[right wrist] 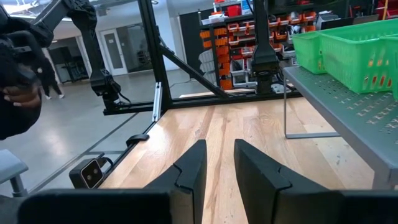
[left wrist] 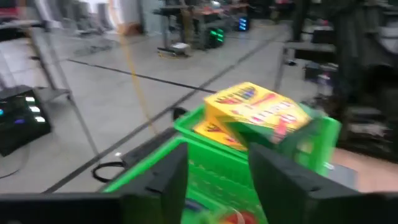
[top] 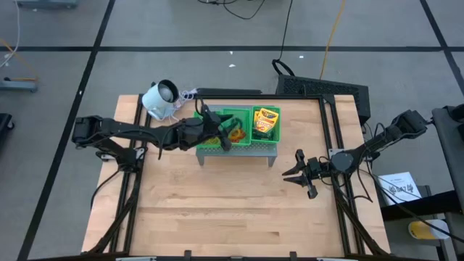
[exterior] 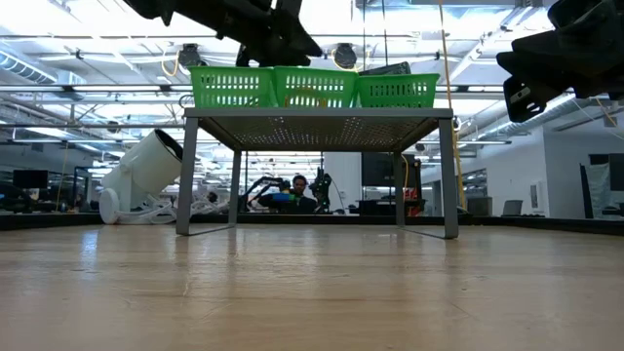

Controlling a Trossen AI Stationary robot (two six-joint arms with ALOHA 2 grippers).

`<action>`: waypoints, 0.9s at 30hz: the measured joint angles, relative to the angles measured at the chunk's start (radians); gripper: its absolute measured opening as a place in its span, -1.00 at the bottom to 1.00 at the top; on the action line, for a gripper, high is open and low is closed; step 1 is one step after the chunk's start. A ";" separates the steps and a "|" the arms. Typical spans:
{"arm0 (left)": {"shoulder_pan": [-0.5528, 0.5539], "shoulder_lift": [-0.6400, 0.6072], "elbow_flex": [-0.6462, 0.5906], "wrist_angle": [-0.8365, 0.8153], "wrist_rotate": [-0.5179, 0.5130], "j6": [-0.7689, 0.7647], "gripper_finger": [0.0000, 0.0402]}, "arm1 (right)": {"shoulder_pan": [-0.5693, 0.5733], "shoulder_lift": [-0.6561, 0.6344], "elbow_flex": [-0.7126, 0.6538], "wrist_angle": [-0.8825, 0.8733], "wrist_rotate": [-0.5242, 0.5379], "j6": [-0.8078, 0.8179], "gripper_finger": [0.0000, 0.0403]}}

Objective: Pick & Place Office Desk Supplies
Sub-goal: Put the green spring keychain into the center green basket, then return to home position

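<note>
Over the green tray (top: 240, 116) on its grey perforated stand (top: 239, 150), the left gripper (top: 215, 127) hangs above the middle compartment, fingers parted with nothing visibly between them. Crayon boxes (top: 265, 122) lie in the compartment toward the right arm; their number cannot be determined. Small orange and red items (top: 236, 134) beneath the gripper are partly covered and unclear. At the table's right side, the right gripper (top: 304, 173) waits above the wood, fingers slightly apart, empty. A white device (top: 160, 98) sits beside the tray.
</note>
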 joint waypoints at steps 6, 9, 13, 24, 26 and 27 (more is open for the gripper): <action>-0.051 -0.157 0.000 -0.178 0.110 -0.009 0.12 | 0.000 0.000 0.000 -0.005 -0.002 0.000 -0.65; -0.083 -0.283 0.000 -0.335 0.153 -0.004 0.18 | 0.000 0.000 0.000 -0.014 -0.005 0.000 -0.65; -0.119 -0.497 0.002 -0.649 0.191 0.053 0.20 | 0.000 0.000 0.000 -0.011 -0.005 0.000 -0.65; -0.188 -0.972 -0.193 -0.920 0.193 -0.089 0.20 | 0.000 -0.001 0.000 0.013 -0.005 -0.033 -0.65; -0.197 -1.041 -0.280 -0.799 0.222 -0.022 0.20 | 0.000 0.000 0.000 -0.004 -0.005 -0.083 -0.65; -0.199 -1.074 -0.324 -0.755 0.234 0.009 0.20 | 0.000 -0.001 0.000 -0.016 -0.005 -0.099 -0.65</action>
